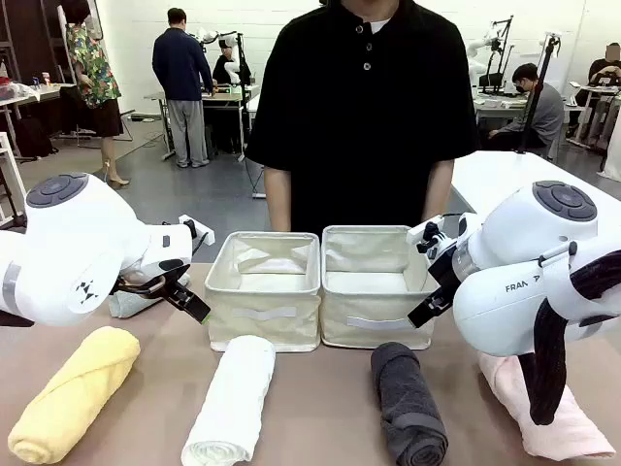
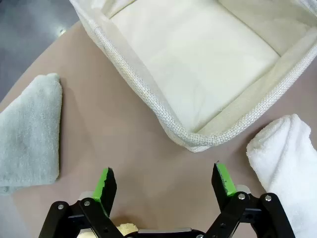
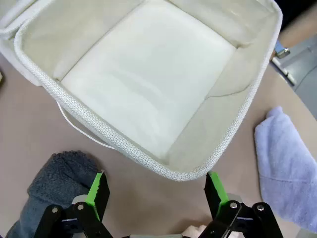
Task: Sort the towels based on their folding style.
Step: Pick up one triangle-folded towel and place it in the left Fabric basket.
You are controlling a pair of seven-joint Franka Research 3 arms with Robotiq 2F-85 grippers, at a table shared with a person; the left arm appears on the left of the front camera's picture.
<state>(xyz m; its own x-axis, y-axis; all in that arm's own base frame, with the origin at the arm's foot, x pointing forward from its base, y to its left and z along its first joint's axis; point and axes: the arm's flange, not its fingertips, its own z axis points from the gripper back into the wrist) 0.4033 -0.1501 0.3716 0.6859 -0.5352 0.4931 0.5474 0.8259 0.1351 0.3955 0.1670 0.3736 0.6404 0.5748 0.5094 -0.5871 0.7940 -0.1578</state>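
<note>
Left hand (image 2: 166,181) and right hand (image 3: 156,186) both spread empty by the baskets (image 1: 267,236); towels (image 1: 233,398) lie around them on the table (image 1: 320,413), look soft, light, squashy, so pinch each across its middle.

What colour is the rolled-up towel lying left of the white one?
Yellow. The yellow towel shows best in the front view.

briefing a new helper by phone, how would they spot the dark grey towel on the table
Start at the right-hand cream basket near the centre of the front view. The dark grey towel lies rolled just in front of it, on the robot's side. It is the only dark roll: the white roll on its left and the pink towel on its right are pale.
</note>
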